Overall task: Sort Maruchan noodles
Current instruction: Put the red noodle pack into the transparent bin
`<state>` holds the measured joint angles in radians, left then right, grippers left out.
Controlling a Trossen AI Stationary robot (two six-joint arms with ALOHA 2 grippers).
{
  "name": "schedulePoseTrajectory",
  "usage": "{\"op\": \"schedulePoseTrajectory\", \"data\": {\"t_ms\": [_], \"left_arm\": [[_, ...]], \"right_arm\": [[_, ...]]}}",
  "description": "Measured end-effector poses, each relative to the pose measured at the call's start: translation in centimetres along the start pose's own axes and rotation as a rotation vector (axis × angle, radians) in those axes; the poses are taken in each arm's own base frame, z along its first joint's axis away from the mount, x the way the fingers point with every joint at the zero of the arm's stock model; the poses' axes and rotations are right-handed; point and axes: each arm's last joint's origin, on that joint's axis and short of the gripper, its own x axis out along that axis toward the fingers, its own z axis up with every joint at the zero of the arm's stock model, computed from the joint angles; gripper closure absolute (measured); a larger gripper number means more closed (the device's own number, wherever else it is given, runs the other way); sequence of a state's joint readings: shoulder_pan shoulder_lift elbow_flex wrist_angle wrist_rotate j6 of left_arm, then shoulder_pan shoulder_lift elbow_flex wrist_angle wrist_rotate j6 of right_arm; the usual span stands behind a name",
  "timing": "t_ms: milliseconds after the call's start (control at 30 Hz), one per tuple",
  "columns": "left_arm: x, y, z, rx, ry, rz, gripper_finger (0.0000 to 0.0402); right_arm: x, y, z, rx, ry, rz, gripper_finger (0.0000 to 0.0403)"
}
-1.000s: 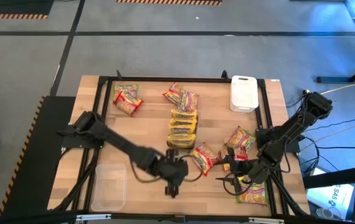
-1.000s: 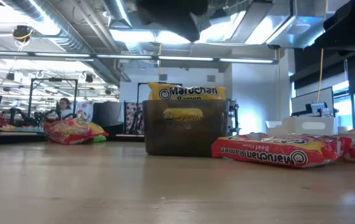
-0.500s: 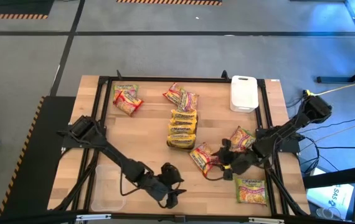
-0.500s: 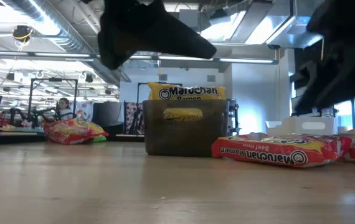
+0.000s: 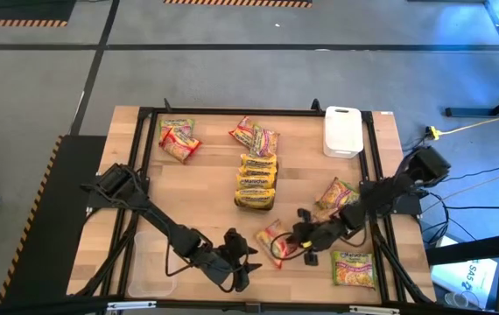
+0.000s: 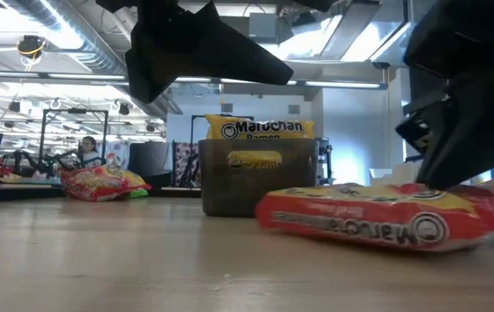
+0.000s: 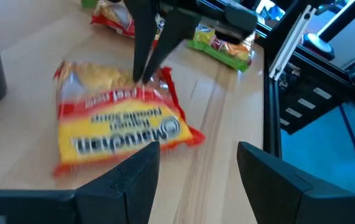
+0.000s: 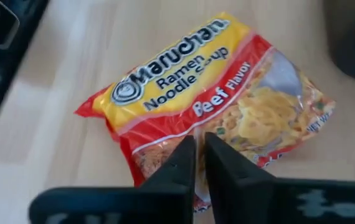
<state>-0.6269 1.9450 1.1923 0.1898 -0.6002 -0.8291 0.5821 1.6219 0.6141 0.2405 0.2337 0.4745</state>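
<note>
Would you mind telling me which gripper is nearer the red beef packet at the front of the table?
Right. The right gripper pinches the red beef packet's edge; the left gripper hangs open just beside it, apart.

Overhead, table-level, 2 wrist cams

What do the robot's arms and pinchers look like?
Both arms are black, thin and jointed, like bent sticks. The left arm and the right arm each end in a gripper. The left gripper has two dark fingers with narrow tips. The right gripper has two dark fingers that narrow toward the tips. White markings show at the base of the right gripper's fingers.
</note>
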Motion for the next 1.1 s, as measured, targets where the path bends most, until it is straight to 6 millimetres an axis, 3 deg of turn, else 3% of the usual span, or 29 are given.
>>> {"op": "schedulePoseTrajectory", "data": {"t_ms": [200,267,400,567,767,1100], "left_arm": [[0.0,0.0,0.0,0.011,0.012,-0.006,0.0193],[0.0,0.1,-0.1,0.006,0.027,-0.006,0.0193],[-0.2,0.1,-0.7,-0.021,0.068,0.002,0.0193],[-0.1,0.2,-2.3,-0.120,0.171,0.006,0.0193],[2.0,1.7,-5.3,-0.211,0.255,0.071,0.0193],[3.9,4.4,-3.7,-0.209,0.077,0.246,0.0193]], "right_arm": [[2.3,1.9,2.4,-0.062,0.000,0.010,0.0391],[2.1,2.5,3.6,-0.097,0.032,0.014,0.0391],[-0.3,3.5,5.8,-0.128,0.116,-0.018,0.0391],[-1.6,2.9,4.6,-0.084,0.223,-0.195,0.0391],[0.0,2.4,2.1,-0.032,0.235,-0.213,0.0391],[3.2,4.0,1.2,0.078,0.204,0.043,0.0391]]}}
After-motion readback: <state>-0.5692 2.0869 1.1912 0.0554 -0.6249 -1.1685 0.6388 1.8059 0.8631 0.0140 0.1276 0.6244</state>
